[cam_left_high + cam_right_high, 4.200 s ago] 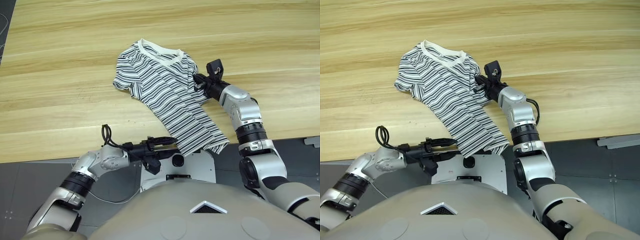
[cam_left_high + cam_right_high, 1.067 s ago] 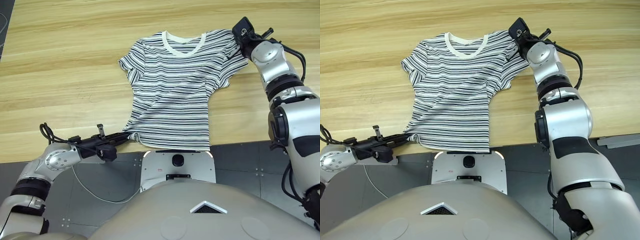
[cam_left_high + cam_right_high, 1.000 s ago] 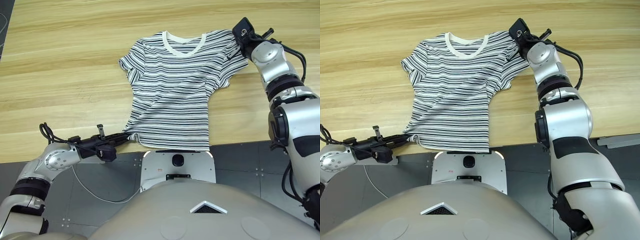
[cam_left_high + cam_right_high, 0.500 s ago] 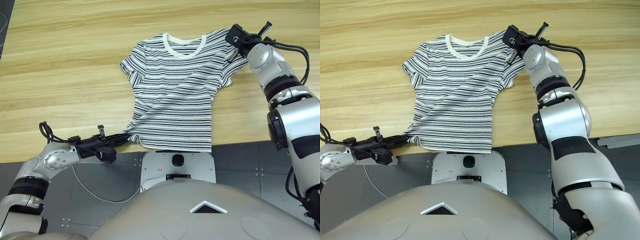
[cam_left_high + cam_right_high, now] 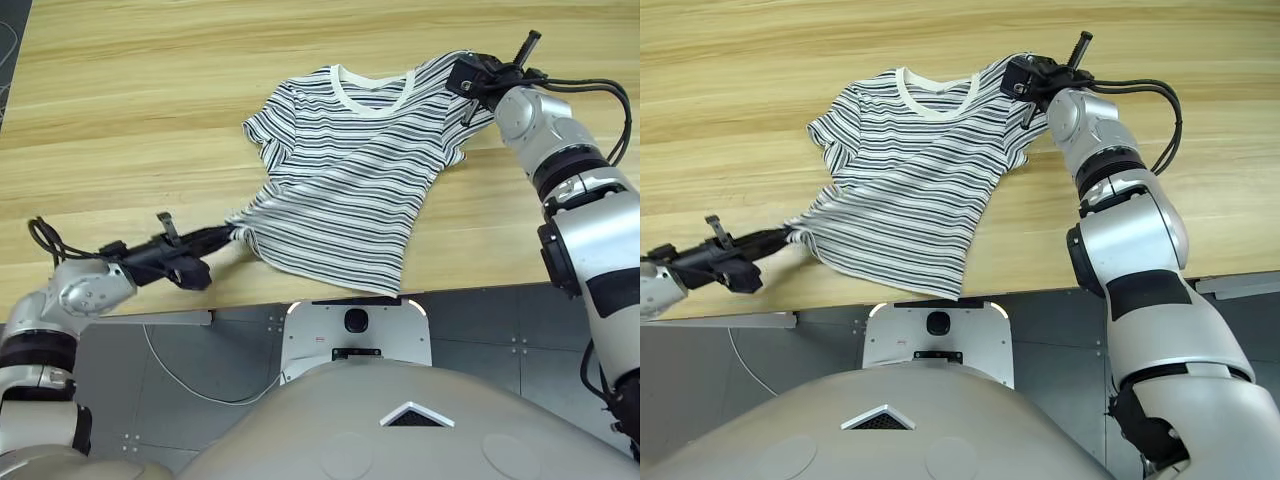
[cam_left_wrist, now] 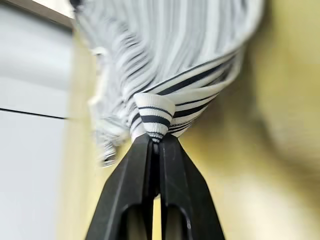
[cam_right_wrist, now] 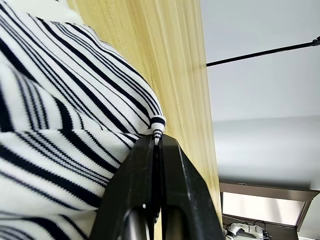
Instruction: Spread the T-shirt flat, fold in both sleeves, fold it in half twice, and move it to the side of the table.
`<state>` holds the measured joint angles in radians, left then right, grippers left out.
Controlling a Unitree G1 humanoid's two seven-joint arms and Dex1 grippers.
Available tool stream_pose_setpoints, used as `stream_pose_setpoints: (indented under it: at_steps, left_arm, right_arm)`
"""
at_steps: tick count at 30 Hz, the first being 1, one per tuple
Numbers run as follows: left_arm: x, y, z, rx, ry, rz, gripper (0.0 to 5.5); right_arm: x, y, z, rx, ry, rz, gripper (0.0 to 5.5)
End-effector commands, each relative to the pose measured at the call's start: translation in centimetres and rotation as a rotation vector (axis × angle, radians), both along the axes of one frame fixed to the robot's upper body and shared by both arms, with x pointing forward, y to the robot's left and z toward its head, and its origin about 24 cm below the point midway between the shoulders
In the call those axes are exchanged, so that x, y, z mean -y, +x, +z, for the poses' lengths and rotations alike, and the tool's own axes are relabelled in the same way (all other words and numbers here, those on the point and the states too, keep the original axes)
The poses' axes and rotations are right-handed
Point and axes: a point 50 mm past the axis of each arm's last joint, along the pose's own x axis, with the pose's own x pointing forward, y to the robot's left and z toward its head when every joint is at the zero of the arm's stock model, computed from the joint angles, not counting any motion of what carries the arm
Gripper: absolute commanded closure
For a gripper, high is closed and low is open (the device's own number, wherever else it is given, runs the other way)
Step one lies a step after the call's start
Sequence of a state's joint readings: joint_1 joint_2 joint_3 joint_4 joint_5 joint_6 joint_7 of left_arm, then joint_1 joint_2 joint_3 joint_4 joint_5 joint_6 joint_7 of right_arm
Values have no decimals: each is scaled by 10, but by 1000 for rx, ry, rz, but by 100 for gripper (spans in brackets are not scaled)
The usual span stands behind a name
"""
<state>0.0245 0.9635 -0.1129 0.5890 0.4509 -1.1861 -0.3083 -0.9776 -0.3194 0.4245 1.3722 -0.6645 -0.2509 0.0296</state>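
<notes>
— Left end effector point(image 6: 155, 145), nearest the robot: what does it have?

— Its two black fingers point(image 6: 135, 170) are pressed together on a bunched fold of the T-shirt point(image 5: 350, 180), at the hem corner on the robot's left. The left wrist view gives that pinch close up, with striped cloth gathered right at the tips. The head views place it low over the table point(image 5: 120, 130), near the front edge.

— And the garment itself?

— Face up on the light wooden table, collar away from the robot. The body slants, so the hem runs from the pinched corner across to the front edge. That corner is drawn out into a point toward the left. The left sleeve point(image 5: 268, 125) lies a little rumpled beside the body.

— Farther back?

— The right end effector point(image 7: 156, 145) sits at the shirt's right shoulder, by the sleeve. From the head views its tips are hard to make out. The right wrist view shows them closed on the striped edge of the cloth, with wood grain beyond.
</notes>
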Motion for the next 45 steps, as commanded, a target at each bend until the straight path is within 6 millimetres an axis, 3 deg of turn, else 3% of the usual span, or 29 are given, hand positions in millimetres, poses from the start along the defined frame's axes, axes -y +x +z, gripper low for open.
stream_pose_setpoints:
  at_steps: [1,5,11,14,17,29,34,38,42,45]
  left_arm:
    - [1,3,-3,37,11,20,537]
    - [10,-11,-18,-36,2,-35,537]
    - [22,-54,-44,-319,55,-191,537]
    - [23,-54,-43,-337,60,-195,537]
    - [21,-45,-38,-293,57,-162,540]
    - [26,-29,-17,-183,-60,-108,347]
    - [36,-38,-3,-325,-176,-82,330]
    - [58,-42,18,-450,-355,-78,330]
    - [74,-42,41,-577,-561,-59,330]
    - [74,-37,52,-637,-667,-31,330]
  right_arm:
    - [-2,4,8,20,-15,19,540]
    - [-4,3,5,6,-21,30,540]
    - [-3,2,3,-17,-22,25,540]
    - [-1,2,3,-16,-22,19,540]
    - [1,4,6,6,-4,-22,516]
    - [19,8,19,118,-62,-100,306]
    - [20,12,32,201,4,-117,304]
    - [14,10,33,209,223,-114,304]
    - [-2,-3,25,201,429,40,304]
    - [-16,-27,17,137,563,209,304]
